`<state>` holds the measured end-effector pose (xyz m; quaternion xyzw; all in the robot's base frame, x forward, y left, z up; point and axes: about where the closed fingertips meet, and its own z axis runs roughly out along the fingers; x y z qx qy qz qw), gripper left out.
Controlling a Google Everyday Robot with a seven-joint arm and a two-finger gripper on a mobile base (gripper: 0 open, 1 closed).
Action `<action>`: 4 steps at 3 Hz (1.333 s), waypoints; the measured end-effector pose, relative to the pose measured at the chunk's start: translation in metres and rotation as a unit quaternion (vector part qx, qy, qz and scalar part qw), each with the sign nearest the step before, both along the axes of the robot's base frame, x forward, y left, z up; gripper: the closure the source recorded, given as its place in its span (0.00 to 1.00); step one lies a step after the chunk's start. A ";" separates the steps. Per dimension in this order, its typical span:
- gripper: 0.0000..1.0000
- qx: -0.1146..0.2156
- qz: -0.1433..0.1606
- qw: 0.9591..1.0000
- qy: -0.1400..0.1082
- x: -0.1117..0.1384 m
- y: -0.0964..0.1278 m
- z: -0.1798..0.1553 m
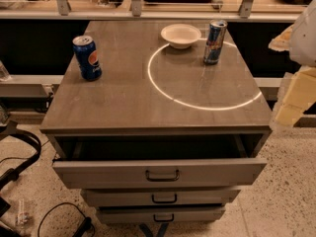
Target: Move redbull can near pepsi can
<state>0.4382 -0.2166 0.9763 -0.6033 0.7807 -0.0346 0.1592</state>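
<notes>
Grey tabletop (123, 105) carries white bowl (180, 35) beside slim blue-silver redbull can (215, 42), dark-blue pepsi can (87, 57) well apart; gripper (295, 95) at right edge, jaws indeterminate.

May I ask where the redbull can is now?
The redbull can stands back right on the cabinet top, beside the white bowl; the hand is at the picture's right edge.
</notes>
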 end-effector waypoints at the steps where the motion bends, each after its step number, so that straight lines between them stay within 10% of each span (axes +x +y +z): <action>1: 0.00 0.003 -0.001 1.000 -0.004 0.001 0.000 0.000; 2: 0.00 0.045 -0.019 0.998 -0.049 0.018 -0.002 -0.002; 3: 0.00 0.131 -0.037 0.987 -0.087 0.041 -0.020 -0.028; 4: 0.00 0.241 -0.044 0.958 -0.150 0.094 -0.021 -0.034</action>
